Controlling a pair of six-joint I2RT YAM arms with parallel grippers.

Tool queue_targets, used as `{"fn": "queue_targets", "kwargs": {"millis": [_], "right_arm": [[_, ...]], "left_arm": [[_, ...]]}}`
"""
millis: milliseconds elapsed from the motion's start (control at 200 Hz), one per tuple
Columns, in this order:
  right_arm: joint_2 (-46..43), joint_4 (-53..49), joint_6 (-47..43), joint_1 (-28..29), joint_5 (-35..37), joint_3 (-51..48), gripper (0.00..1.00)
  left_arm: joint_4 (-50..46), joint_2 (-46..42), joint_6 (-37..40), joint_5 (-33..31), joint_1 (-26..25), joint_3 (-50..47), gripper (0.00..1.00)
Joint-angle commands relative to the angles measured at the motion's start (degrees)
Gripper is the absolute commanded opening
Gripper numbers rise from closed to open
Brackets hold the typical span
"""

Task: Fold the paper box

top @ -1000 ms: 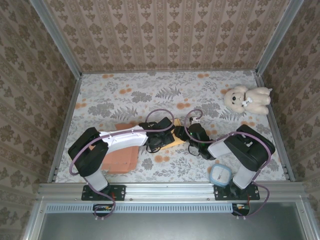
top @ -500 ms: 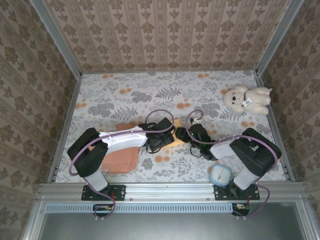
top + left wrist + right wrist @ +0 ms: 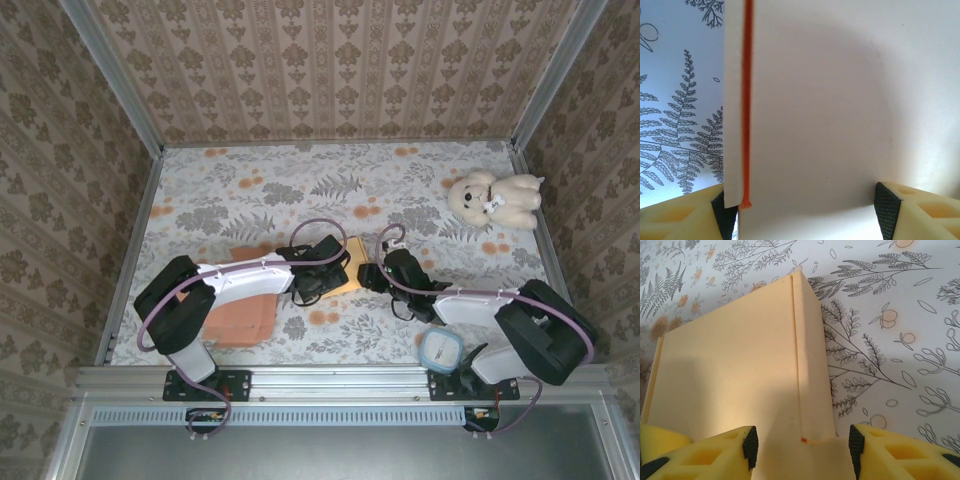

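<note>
The right arm's elbow (image 3: 542,340) swings outward, away from the middle and toward the right near corner of the table (image 3: 250,190). Its forearm (image 3: 470,298) now lies lower and more stretched out, running almost level along the table's near edge toward that corner.

- One paper box (image 3: 735,375) (yellow on the outside).
- One flat orange sheet (image 3: 245,315).
- One teddy bear (image 3: 493,198) (cream-coloured).
- One round container (image 3: 441,350) with a blue rim.
- Two robot arms: the left arm (image 3: 245,280) and the right arm (image 3: 470,300).
</note>
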Motion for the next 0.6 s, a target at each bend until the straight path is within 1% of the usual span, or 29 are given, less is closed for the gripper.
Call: {"fn": "queue_targets", "kwargs": {"millis": [0, 180, 255, 385, 595], "right_arm": [[-2.28, -4.36, -2.44, 0.33, -0.45, -0.86, 0.53], [-0.71, -1.78, -0.97, 0.49, -3.62, -1.55, 0.51], [-0.12, -0.8, -0.47, 0.78, -4.49, -1.83, 0.49], [-0.12, -0.11, -0.12, 1.88, -4.42, -2.32, 0.43], [-0.16, -0.59, -0.2, 2.43, -4.58, -2.55, 0.4]], "left_arm": [[-1.85, -0.94, -0.18, -1.48, 0.78, -1.4, 0.73], [-2.07, -1.38, -0.33, -1.74, 0.79, -1.6, 0.73], [-2.09, -1.55, -0.43, -1.91, 0.85, -1.7, 0.73], [-2.21, -1.47, -0.36, -1.9, 0.85, -1.74, 0.73], [-2.55, -1.54, -0.27, -2.09, 1.01, -1.57, 0.73]]}}
